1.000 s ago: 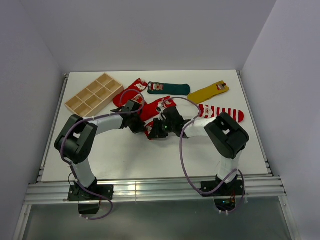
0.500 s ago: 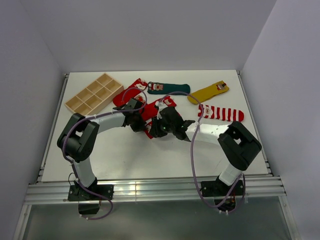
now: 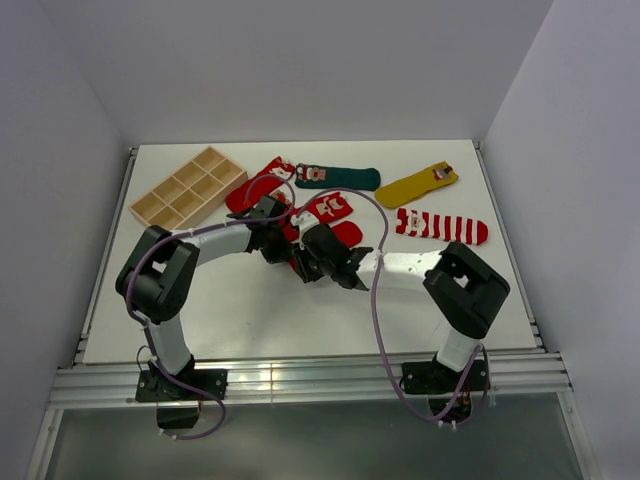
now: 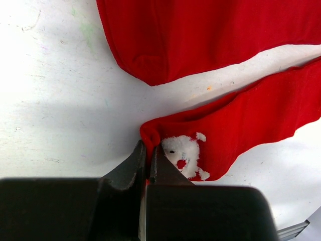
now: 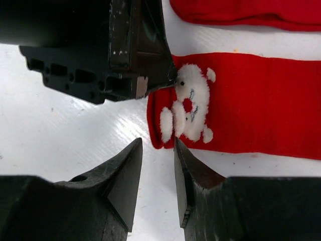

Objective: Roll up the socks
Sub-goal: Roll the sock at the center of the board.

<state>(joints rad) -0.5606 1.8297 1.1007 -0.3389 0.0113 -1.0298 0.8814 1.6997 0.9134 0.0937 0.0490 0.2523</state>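
1. Left wrist: the left claw (image 4: pixel 147 161) is clenched on the folded cuff edge of a red fabric sock with a white figure patch (image 4: pixel 241 125), which lies flat on the white bench (image 4: pixel 60 100). A second plain-looking red sock (image 4: pixel 200 35) lies just beyond, apart from it.
2. Right wrist: the right claw (image 5: pixel 158 148) is released, its fingers narrowly parted on bare bench just short of the patched cuff. The left claw's black body crowds the cuff's far corner.
3. Top external: both claws meet mid-bench and largely cover the pinched sock. Behind them lie a dark green sock (image 3: pixel 345 179), a mustard yellow sock (image 3: pixel 415 185) and a red-and-white striped sock (image 3: pixel 450 228). A wooden compartment tray (image 3: pixel 203 203) sits far left. Pale walls (image 3: pixel 300 70) enclose the bench.
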